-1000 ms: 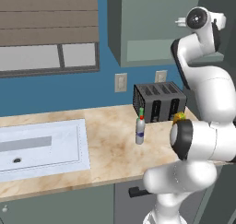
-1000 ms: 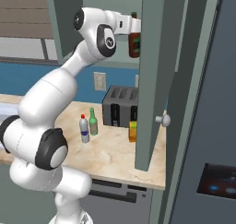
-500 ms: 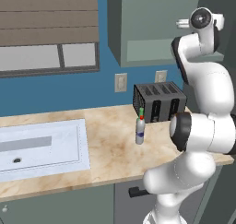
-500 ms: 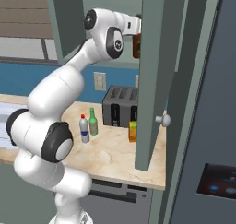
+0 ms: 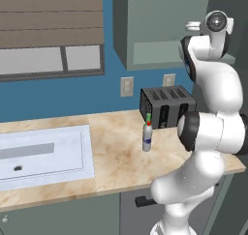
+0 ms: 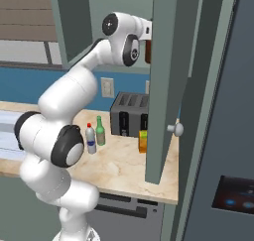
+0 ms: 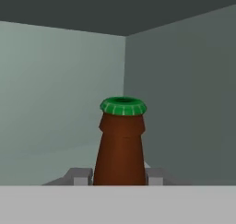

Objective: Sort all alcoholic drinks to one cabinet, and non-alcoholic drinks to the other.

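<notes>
Gripper (image 7: 119, 176) was clamped on brown bottle (image 7: 120, 144) inside cabinet (image 7: 60, 89), unreleased. Green bottle (image 6: 100, 131), white bottle (image 6: 91, 139) and orange carton (image 6: 143, 141) remained on counter (image 6: 119, 165), unsorted.

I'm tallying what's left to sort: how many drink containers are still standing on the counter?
3, all near the toaster: a white red-capped bottle, a green bottle right beside it, and an orange carton by the cabinet door. The door could hide more.
</notes>
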